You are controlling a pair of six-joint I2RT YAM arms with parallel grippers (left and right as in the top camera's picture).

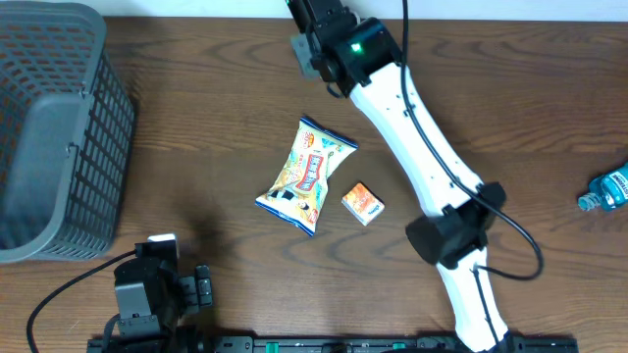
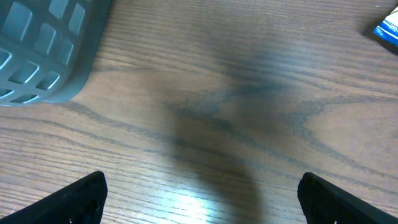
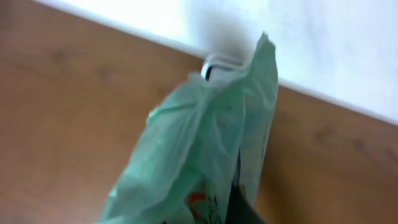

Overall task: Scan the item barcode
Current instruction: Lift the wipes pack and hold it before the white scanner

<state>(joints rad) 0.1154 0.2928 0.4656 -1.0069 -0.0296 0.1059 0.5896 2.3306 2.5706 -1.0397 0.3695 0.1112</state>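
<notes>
One grey plastic lattice basket [image 1: 59, 127] is counted, well left of the one colourful printed snack bag [image 1: 306, 176]. One small orange carton [image 1: 363, 203] is seen just right of that bag, and one blue plastic bottle [image 1: 608, 188] far right of it. One pale green plastic packet [image 3: 199, 155] is shown in the right wrist view. Two robot arms are counted, the left arm [image 1: 147, 294] and the right arm [image 1: 422, 137].

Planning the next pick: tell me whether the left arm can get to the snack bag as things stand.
Probably yes. The left gripper is open, only bare table lies between it and the snack bag, and the right arm crosses beyond the bag's far side.
</notes>
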